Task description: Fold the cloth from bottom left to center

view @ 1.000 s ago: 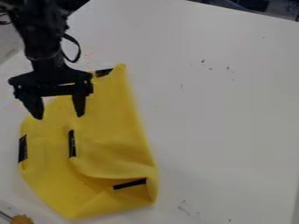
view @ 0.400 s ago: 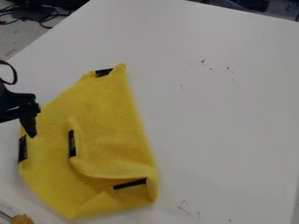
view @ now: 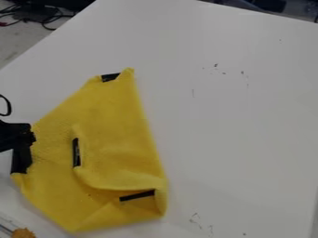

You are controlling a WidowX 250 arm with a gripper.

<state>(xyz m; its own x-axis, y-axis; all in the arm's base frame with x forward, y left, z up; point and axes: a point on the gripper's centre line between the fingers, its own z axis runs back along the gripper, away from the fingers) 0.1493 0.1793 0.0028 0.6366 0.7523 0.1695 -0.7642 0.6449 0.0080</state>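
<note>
Lump point(view: 23, 233), orange-brown and rough, at the near left edge; beyond it the yellow, napped fabric cloth point(view: 118, 139) lies on the smooth white table point(view: 242, 121), its near part already folded inward. We note a black slanting strip point(view: 136, 195) near the right-hand fold; a black upright tab point(view: 76, 152) sits farther in, at the edge of a folded layer. At the cloth's left corner is the black two-finger gripper point(view: 21, 160), low and overlapping the edge; we cannot tell how far its jaws stand open, nor whether they have hold of the fabric. Farther off, a black corner patch point(view: 110, 77) marks the cloth's far tip; black cables point(view: 46, 21) lie past the table edge.

Handling: we judge the cloth light, limp and not fragile, with enough nap to grip; a shallow pinch at the left corner should suit, lifted low and carried to the center; too deep a bite could drag the layers beneath.

Against the frame just before, we record the gripper lower and slightly farther left; the cloth's left corner has shifted outward a little, its black marking now merging with the gripper's outline; the inner folds and far tip look unchanged.
</note>
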